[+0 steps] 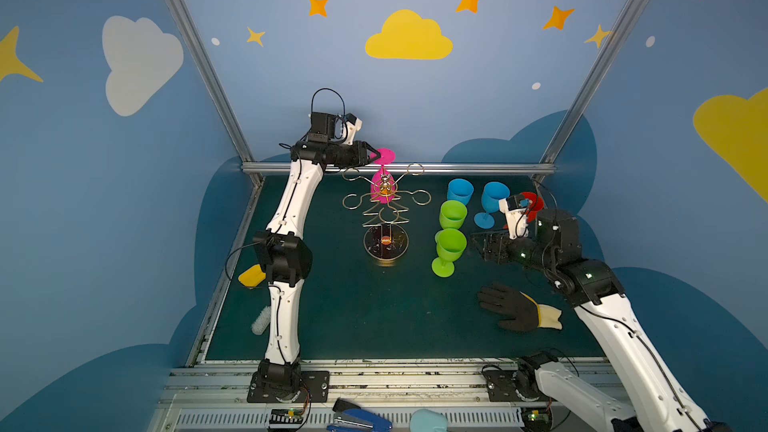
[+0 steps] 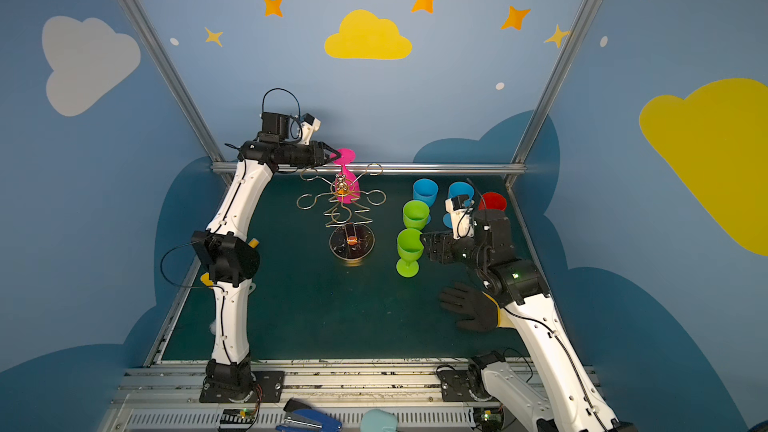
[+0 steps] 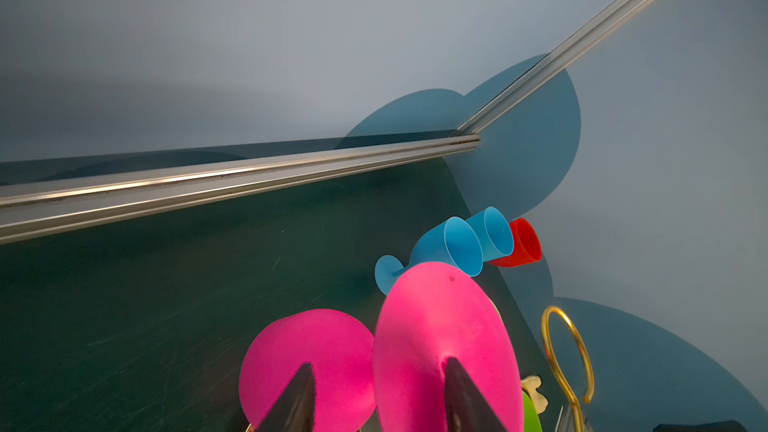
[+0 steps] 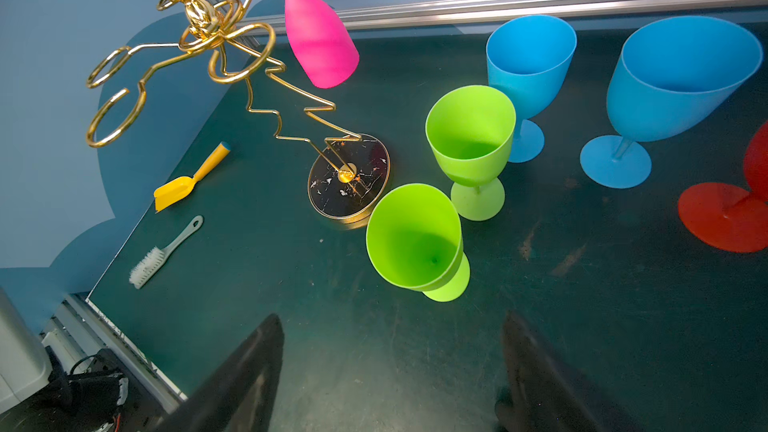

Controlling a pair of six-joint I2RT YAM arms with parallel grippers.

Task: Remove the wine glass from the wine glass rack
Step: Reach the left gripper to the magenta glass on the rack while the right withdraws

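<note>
A pink wine glass (image 1: 381, 184) hangs upside down on the gold wire wine glass rack (image 1: 385, 211), foot (image 1: 386, 155) on top. In both top views my left gripper (image 1: 376, 156) (image 2: 336, 155) reaches in just under that foot, at the top of the rack. In the left wrist view its two dark fingertips (image 3: 305, 371) stand apart, one before the pink foot (image 3: 316, 338) and one before the bowl (image 3: 436, 317); the stem is hidden. My right gripper (image 4: 392, 326) hangs open and empty over the mat, beside the nearest green glass (image 4: 415, 238).
Right of the rack's round dark base (image 1: 376, 251) stand two green glasses (image 1: 453, 214), two blue ones (image 1: 460, 191) and a red one (image 1: 536, 201). A black glove (image 1: 511, 307) lies front right. A yellow scoop (image 4: 183, 187) and brush (image 4: 153, 259) lie at the left edge.
</note>
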